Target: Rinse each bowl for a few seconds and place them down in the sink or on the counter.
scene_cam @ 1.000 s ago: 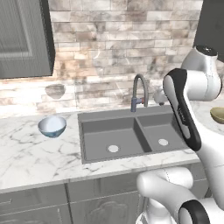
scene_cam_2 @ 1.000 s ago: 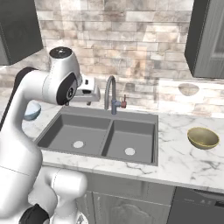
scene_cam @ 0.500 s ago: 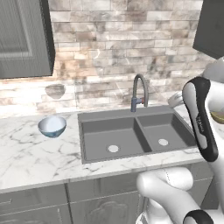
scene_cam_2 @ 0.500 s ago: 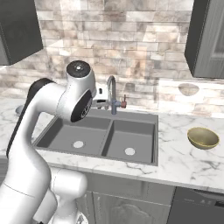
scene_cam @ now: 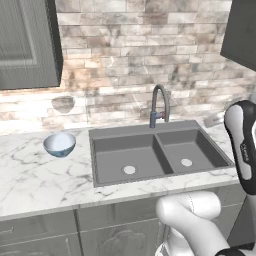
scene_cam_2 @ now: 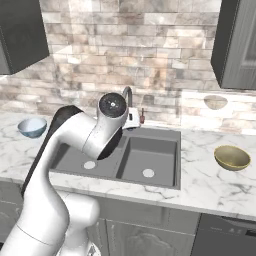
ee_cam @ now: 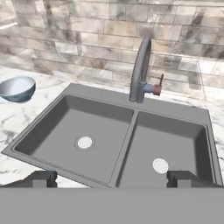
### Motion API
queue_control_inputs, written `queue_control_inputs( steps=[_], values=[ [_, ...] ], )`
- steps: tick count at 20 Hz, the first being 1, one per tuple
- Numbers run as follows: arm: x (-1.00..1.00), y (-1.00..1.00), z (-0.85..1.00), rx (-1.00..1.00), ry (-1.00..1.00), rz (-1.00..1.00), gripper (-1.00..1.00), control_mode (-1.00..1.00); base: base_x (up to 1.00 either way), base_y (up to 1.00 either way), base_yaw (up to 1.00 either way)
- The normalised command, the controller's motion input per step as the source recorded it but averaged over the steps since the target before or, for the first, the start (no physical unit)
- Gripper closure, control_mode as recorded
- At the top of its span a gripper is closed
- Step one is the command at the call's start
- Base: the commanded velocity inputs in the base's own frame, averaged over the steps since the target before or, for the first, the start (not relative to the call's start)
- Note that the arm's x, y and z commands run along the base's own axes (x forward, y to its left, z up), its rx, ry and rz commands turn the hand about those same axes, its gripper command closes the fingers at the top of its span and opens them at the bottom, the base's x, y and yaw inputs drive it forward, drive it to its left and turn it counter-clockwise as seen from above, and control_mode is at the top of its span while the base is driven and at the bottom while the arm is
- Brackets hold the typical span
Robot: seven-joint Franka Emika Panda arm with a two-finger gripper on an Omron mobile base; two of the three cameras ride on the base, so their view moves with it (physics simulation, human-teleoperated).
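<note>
Hovering over the sink [ee_cam: 131, 131] with jaws spread wide and nothing held.

In the hand view the gripper [ee_cam: 113, 178] looks down on both basins and the faucet [ee_cam: 141, 72], with the pale blue bowl [ee_cam: 17, 89] on the counter [scene_cam: 35, 180] left of the sink. From the right base view, the olive-tan bowl [scene_cam_2: 232, 157] sits on the counter right of the sink.

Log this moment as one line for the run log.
tool: open, empty, above sink | blue bowl: counter, left of sink | tan bowl: counter, right of sink | faucet: no water seen
</note>
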Motion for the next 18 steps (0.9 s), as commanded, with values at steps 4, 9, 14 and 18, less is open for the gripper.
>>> queue_control_inputs(
  steps=[4, 9, 14, 18],
  values=[
    [0.16, -0.23, -0.1, 0.01, -0.1, 0.05, -1.0, -1.0, 0.0, 0.0, 0.0],
    [0.12, -0.24, -0.11, 0.01, -0.11, 0.04, -1.0, -1.0, 0.0, 0.0, 0.0],
    [0.09, -0.19, -0.12, 0.01, -0.14, 0.05, -1.0, -1.0, 0.0, 0.0, 0.0],
    [0.17, -0.08, -0.18, 0.01, -0.12, 0.07, -1.0, -1.0, 0.0, 0.0, 0.0]
  ],
)
